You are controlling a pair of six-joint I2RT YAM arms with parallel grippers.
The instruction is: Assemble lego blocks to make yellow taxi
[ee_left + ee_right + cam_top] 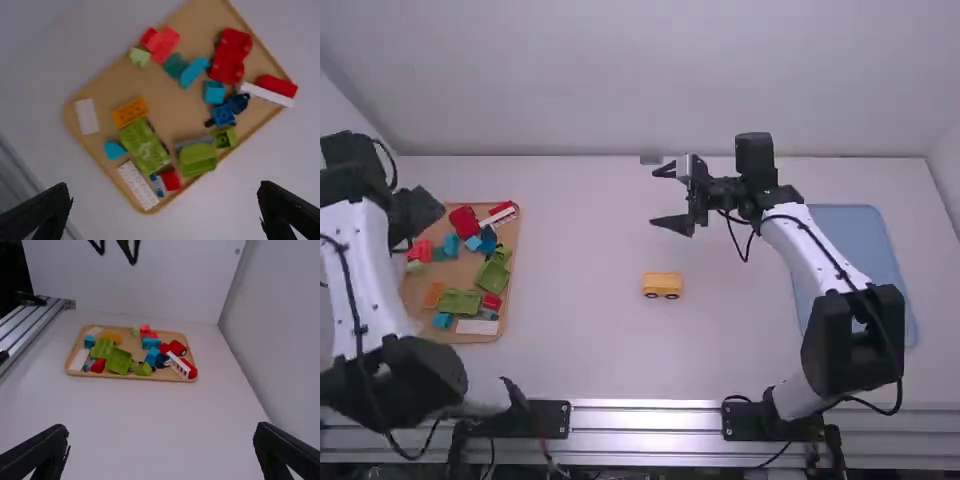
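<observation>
Sitting in high view, yellow wheeled block

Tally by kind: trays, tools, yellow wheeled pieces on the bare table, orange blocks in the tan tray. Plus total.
Trays: 2 (tan tray, blue tray)
Tools: 0
Yellow wheeled piece: 1
Orange block: 1
Total: 4

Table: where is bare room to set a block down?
Bare table lies between the wooden tray and the yellow car, and between that car and the metal rail. The tray is crowded with blocks, except a bare middle patch; the right gripper hangs beyond the car.
</observation>
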